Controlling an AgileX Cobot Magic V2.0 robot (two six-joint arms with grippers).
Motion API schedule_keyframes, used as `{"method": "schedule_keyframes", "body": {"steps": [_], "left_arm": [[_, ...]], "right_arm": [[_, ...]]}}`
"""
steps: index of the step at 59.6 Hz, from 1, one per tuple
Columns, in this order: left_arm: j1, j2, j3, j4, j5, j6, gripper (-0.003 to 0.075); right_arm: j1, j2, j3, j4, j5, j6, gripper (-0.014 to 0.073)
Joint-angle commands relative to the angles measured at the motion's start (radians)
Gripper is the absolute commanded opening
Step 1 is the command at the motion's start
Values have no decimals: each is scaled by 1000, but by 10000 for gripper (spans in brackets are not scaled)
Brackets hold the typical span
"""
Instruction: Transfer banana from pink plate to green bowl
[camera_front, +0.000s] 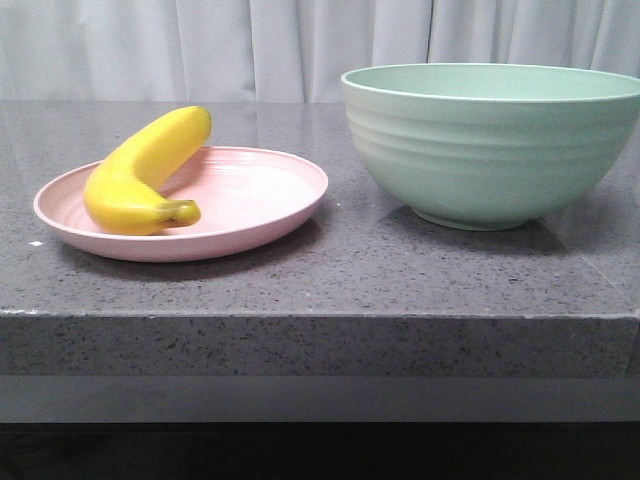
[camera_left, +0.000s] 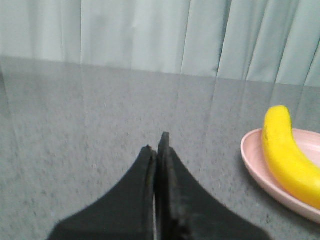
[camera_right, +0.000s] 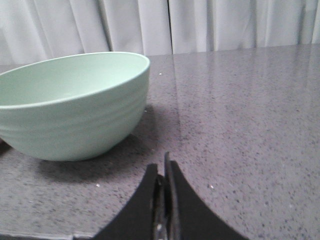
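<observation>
The yellow banana (camera_front: 140, 175) lies on the left half of the pink plate (camera_front: 260, 205), its dark stem tip toward the front. The green bowl (camera_front: 490, 140) stands empty to the right of the plate. Neither gripper shows in the front view. In the left wrist view my left gripper (camera_left: 157, 145) is shut and empty over the bare counter, with the banana (camera_left: 287, 152) and the pink plate (camera_left: 260, 167) off to one side. In the right wrist view my right gripper (camera_right: 161, 165) is shut and empty, with the green bowl (camera_right: 75, 107) a short way off.
The things stand on a dark grey speckled stone counter (camera_front: 350, 280) whose front edge runs across the front view. A pale curtain (camera_front: 300, 45) hangs behind the counter.
</observation>
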Motion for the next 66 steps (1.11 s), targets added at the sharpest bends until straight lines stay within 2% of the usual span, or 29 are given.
{"method": "schedule_keyframes", "body": {"steps": [1,9,17,34,39,42,46,47,53,56,60,66], "left_arm": [[1,49,-153,70,-4,4,-20],[1,202,-301,57,42,4,-20],[1,346,-382,57,65,4,-20],[-1,389,-391,55,56,4,-18],[-1,389,-391,55,56,4,3],[-1,389,-391,55,56,4,49],[-1,389,-391,55,56,4,190],[-1,389,-391,55,56,4,244],[-1,389,-391,55,56,4,538],[-1,389,-391,55,56,4,627],[-1,389,-391,55,56,4,678],[-1,389,-391,55,53,4,671]], "right_arm": [[-6,5,-155,-2,20,0,-60],[-8,127,-335,-2,117,0,-60],[-8,269,-447,-1,137,0,-60],[-8,327,-483,-1,131,0,-60],[-8,327,-483,-1,128,0,-58],[-8,327,-483,-1,126,0,-40],[-8,327,-483,-1,125,0,49],[-8,327,-483,-1,125,0,73],[-8,327,-483,-1,125,0,311],[-8,327,-483,-1,125,0,427],[-8,327,-483,-1,127,0,559],[-8,327,-483,-1,131,0,618]]}}
